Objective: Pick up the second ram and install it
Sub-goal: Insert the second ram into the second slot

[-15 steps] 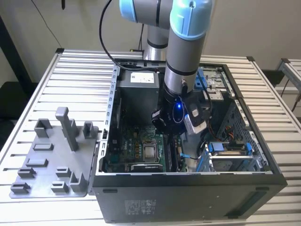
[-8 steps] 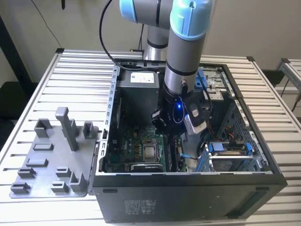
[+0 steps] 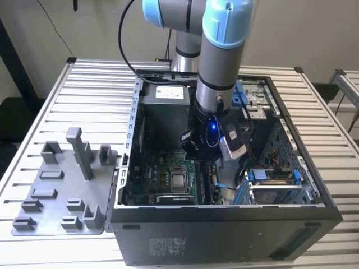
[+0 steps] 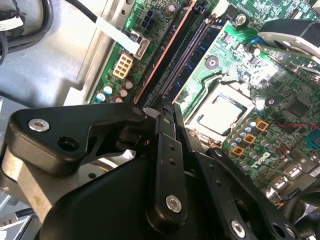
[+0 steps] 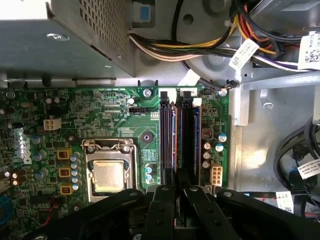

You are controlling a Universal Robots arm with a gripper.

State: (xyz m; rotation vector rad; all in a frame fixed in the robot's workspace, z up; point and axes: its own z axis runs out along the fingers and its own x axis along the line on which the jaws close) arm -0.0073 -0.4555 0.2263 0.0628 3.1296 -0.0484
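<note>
pincer (image 5: 181, 192) is down over the motherboard (image 5: 100, 115), fingers pinched narrow on the ram (image 5: 187, 145): a long thin dark stick standing edge-on among the black slots, right of the CPU socket (image 5: 110, 172)

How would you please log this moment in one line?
arm: inside case | hand: at end of slots | socket: beside slots
</note>
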